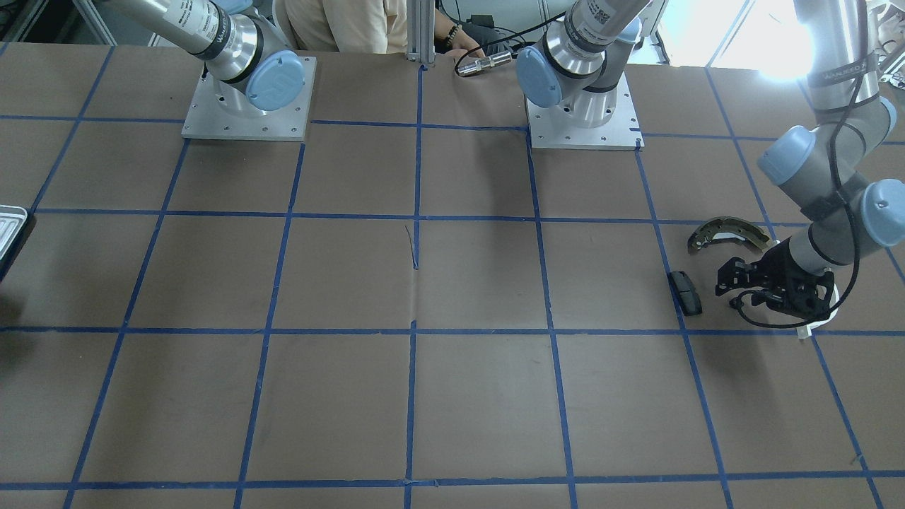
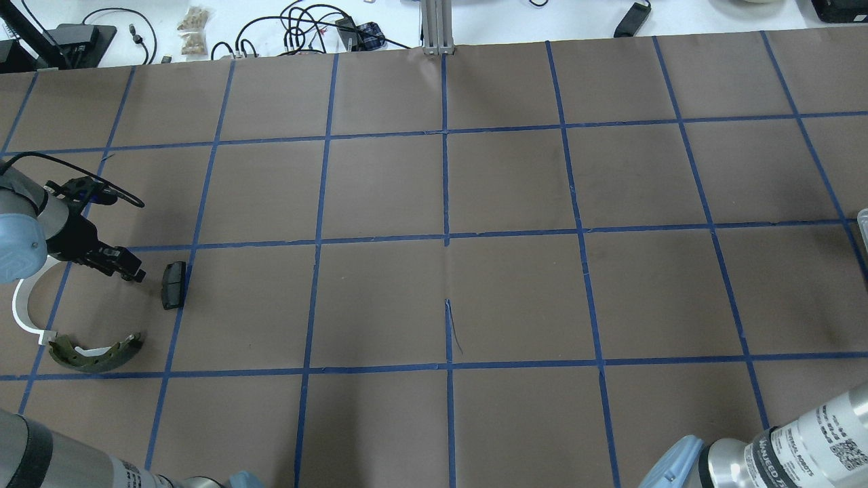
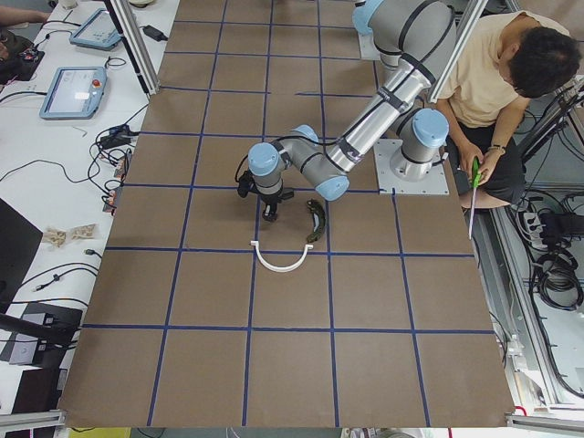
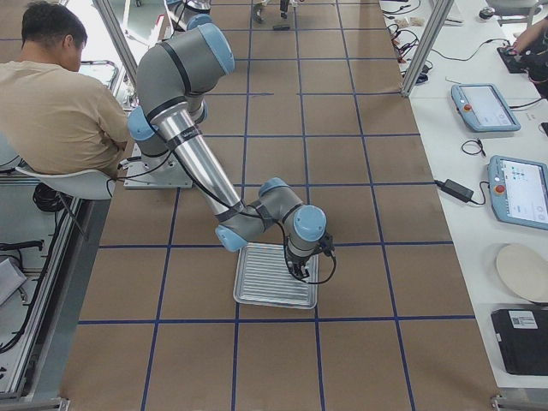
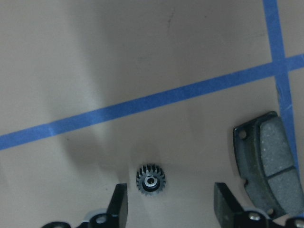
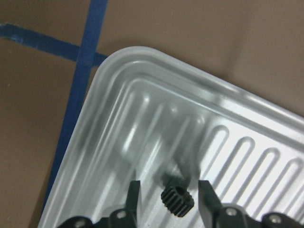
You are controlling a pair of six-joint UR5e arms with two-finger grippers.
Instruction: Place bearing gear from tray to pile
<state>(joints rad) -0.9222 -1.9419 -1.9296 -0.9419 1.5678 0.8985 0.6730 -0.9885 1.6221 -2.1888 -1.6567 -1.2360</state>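
Looking at the right wrist view, you see the right gripper (image 6: 169,190) spread wide over the tray (image 6: 118,118), with the bearing gear (image 6: 176,200) lying between its fingers at bottom centre. Your left gripper (image 5: 170,190) gapes above a second gear (image 5: 150,179), with the brake pad (image 5: 270,161) at lower right.

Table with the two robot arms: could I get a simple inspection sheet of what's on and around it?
Surface: brown table, blue tape grid, one thin dark line.
Job's things: black gear in the tray; second gear on the table near the brake pad, brake shoe and white arc.
Clutter: silvery cylinder by a person's hand.
Pincers: left pincer open around second gear; right pincer open around black gear.
Cables: black cable on left wrist; tangle on the bench.
Surroundings: seated person; touchscreens.
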